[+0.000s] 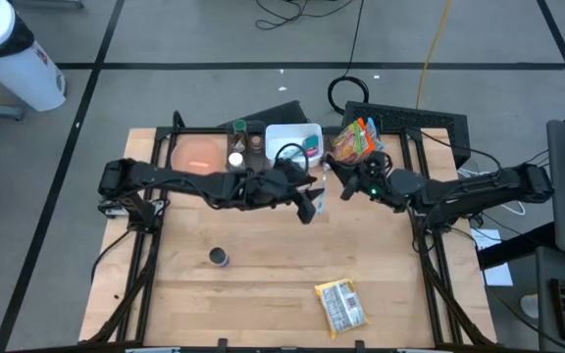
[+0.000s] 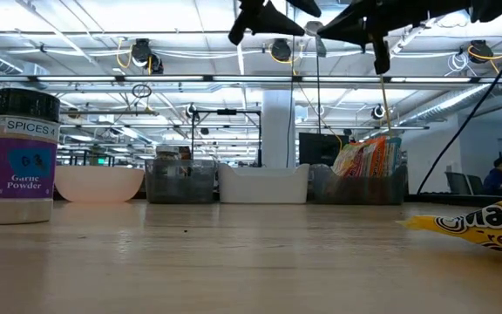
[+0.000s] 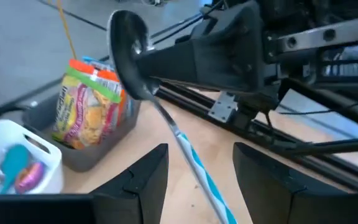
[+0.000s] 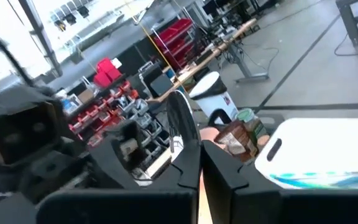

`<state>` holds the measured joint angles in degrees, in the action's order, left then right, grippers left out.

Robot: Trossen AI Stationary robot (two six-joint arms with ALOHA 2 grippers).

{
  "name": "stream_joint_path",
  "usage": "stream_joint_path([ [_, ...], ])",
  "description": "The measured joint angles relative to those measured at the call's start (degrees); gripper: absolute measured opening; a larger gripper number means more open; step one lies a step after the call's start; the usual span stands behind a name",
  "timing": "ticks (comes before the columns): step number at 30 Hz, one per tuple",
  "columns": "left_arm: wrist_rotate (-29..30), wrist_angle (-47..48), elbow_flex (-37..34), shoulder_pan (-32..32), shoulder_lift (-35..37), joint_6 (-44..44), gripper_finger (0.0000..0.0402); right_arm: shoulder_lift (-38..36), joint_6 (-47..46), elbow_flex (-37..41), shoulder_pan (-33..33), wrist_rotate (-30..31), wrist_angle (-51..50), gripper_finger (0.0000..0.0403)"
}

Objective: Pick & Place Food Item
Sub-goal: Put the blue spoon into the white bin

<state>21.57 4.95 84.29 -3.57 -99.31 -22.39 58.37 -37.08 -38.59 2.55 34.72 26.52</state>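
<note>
Wooden table [image 1: 263,294] spreads out closest to the low camera, and I work above its far half with two dark arms that meet near the middle. The food I judge I am to move, a yellow snack packet [image 1: 341,306], lies flat near the front edge, slightly to my right of centre. Its long axis runs roughly front to back, slightly slanted. It lies well apart from both of my grippers, straight toward the front from where they meet, and my right arm is a little nearer to it. More snack bags [image 1: 353,142] stand in a grey bin at the back, near my right arm. A small spice jar [image 1: 220,257] stands alone to my left of centre.

My left gripper [image 3: 201,149] is spread, its fingers either side of a spoon [image 3: 129,56] whose handle runs between them; I cannot tell whether they touch it. My right gripper [image 4: 199,149] is pressed together and seems to pinch that spoon near its bowl. Neither gripper touches any food.
</note>
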Motion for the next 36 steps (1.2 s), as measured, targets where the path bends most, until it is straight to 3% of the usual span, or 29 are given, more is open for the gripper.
stream_joint_path([
  [9, 8.3, 9.5, 4.2, -2.6, 0.0, 9.8, 0.0188, 0.8, 0.3, 0.0, -1.7, -0.3, 4.2, 0.0000],
  [18, 8.4, 10.0, 6.3, -2.2, 0.0, 14.6, 0.0188, 2.4, 0.2, 0.0, -5.2, -3.8, 10.5, 0.0000],
  [25, 4.3, 11.0, 6.5, -0.3, 0.0, 11.7, 0.0189, 5.1, 0.2, 0.0, -6.3, -9.5, 16.2, 0.0000],
  [29, 3.1, 13.5, 6.5, 1.1, 0.0, 7.5, 0.0189, 5.4, 0.8, 0.0, -6.3, -9.7, 17.9, 0.0000],
  [36, -5.2, 13.9, 6.5, 3.9, -0.5, 2.4, 0.0187, 5.4, 4.0, 0.0, -6.4, -12.4, 20.7, 0.0000],
])
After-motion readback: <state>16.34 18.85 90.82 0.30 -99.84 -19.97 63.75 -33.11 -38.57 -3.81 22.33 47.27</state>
